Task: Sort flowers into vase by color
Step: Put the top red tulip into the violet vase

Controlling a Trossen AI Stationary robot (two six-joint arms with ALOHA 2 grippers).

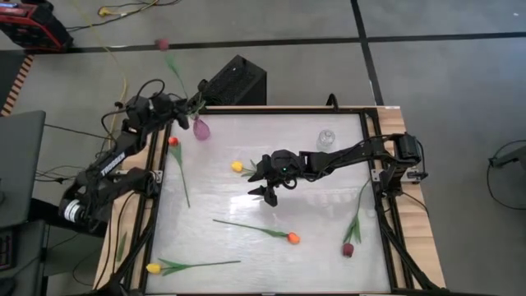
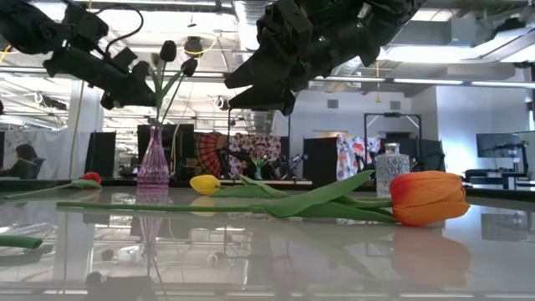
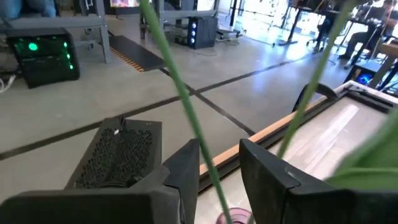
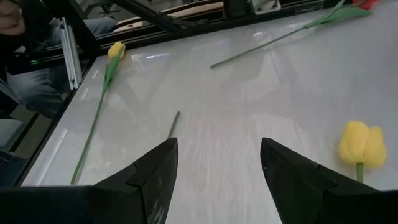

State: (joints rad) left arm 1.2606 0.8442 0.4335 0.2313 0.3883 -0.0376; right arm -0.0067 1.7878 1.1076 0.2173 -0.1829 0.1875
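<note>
A maroon flower [image 1: 163, 43] stands with its stem [image 3: 186, 102] in the pink vase [image 1: 200, 128] at the table's far left. My left gripper [image 3: 219, 171] is open, level with the stem just above the vase mouth, one finger on each side of it. Over the table's middle, my right gripper [image 1: 267, 187] hangs open above bare table and holds nothing. Lying flat on the table are a red flower [image 1: 173, 141], a yellow flower [image 1: 237, 166], an orange flower [image 1: 292, 238], a second maroon flower [image 1: 348, 249] and a second yellow flower [image 1: 153, 268]. My left gripper has the maroon flower's stem [image 3: 208, 165] between its parted fingers, which come at it level and lie across it. The stem runs close beside one finger [image 3: 189, 168]. I cannot tell whether it touches that finger. The flower leans in the vase.
A clear glass vase [image 1: 326, 140] stands at the far right of the table. A black box [image 1: 234, 80] sits on the floor just beyond the table's far edge, behind the pink vase. People and equipment show in the room behind the table.
</note>
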